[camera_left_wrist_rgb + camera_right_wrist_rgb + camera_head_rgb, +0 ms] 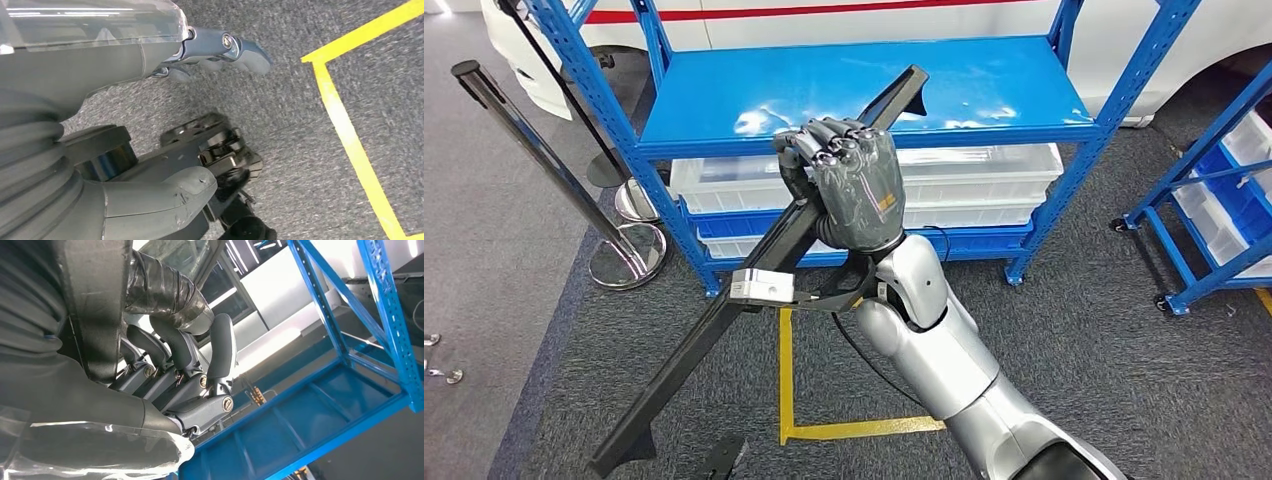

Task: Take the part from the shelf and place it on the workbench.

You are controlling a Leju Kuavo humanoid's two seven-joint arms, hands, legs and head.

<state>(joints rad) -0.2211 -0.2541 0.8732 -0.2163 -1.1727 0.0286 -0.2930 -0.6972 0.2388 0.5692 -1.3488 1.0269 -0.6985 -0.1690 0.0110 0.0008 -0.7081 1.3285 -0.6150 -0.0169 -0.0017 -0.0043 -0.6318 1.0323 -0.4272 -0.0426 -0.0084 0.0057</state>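
Note:
The part is a long black strip. It slants from low on the left up to the blue shelf's top board, its upper end over the board. My right hand grips it in front of the shelf. In the right wrist view the fingers curl around the black strip. My left hand hangs over grey carpet, with its fingers stretched out and nothing in them.
White plastic bins fill the shelf's lower level. Chrome barrier posts stand to the left, and a second blue rack is at the right. Yellow tape marks the carpet. A white car body is behind the shelf.

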